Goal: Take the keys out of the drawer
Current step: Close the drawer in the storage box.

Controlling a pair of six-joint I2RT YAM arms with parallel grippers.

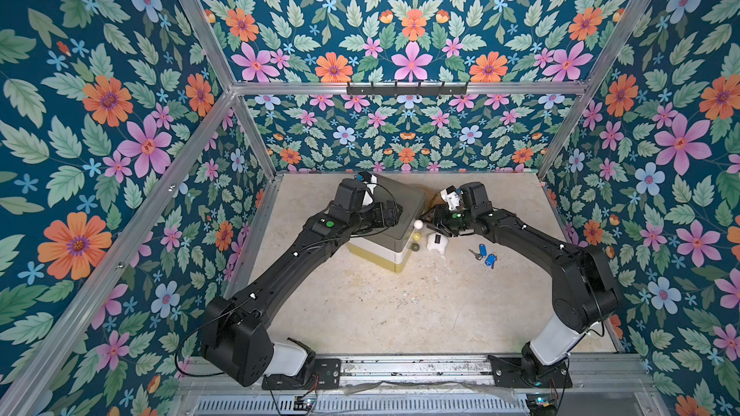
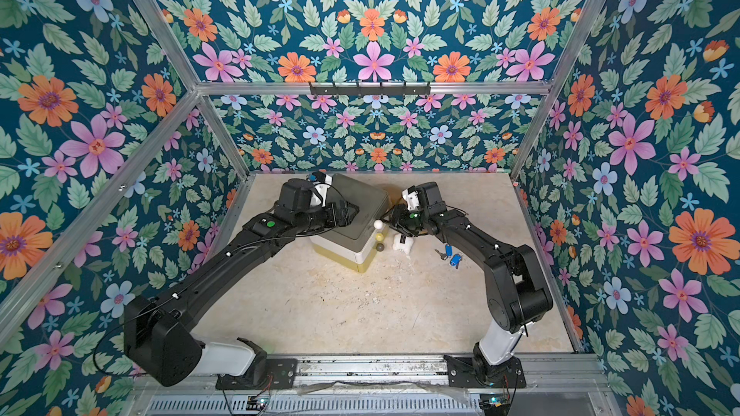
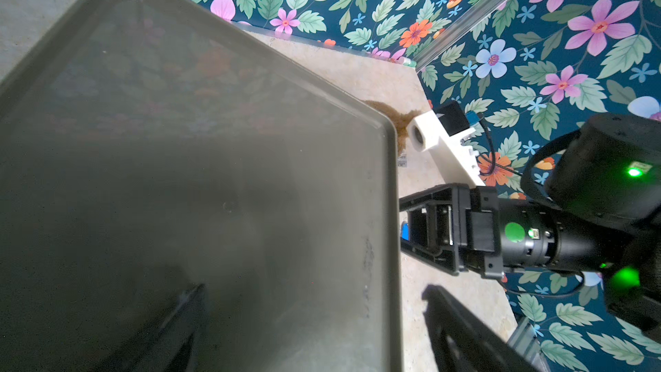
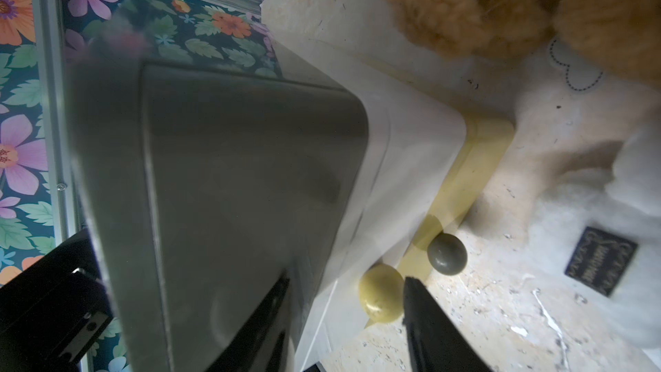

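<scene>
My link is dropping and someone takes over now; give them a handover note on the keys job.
Left tool: open, over the top of the drawer unit.
Right tool: jaws apart at the drawer fronts, yellow knob beside one finger, nothing gripped that shows.
Done: two blue-tagged keys lie on the table, right of the unit.
Left: drawers look shut, no other keys in view; open one and check inside.

Top views: high, near-identical, looking down on whole table. Wrist cams: v. close, both share drawer unit.
</scene>
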